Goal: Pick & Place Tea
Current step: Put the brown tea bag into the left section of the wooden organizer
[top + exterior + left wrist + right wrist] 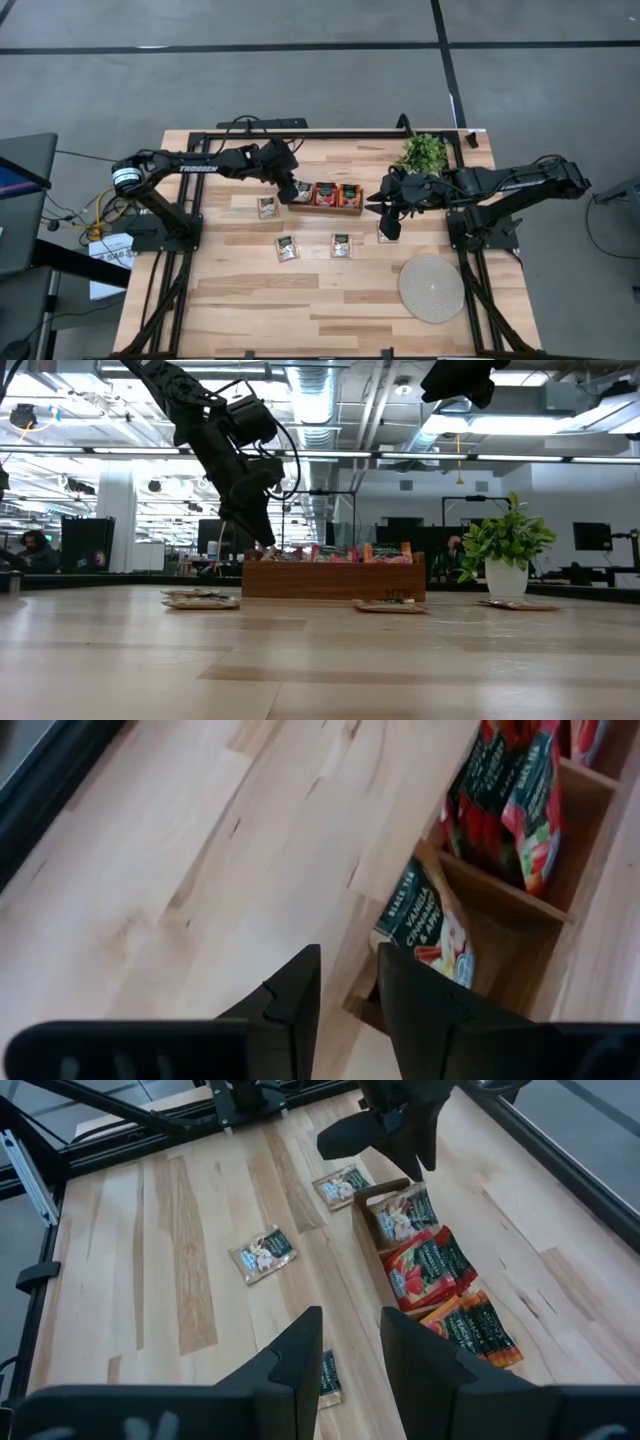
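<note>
Tea sachets stand packed in the compartments of my wooden box (335,197): a pale sachet (428,920) at the end nearest my left claw (292,190), red sachets (425,1270) next to it. Four more pale sachets lie flat on the desk (250,300), one (267,206) just beside the box, two (288,248) in front of it. My left claw hovers over the box's end, fingers slightly parted, holding nothing. My right claw (388,222) hangs above another sachet near the plant (423,152), narrowly parted, empty.

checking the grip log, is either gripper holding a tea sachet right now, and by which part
Nothing is held. The left gripper and right gripper both show empty gaps.
</note>
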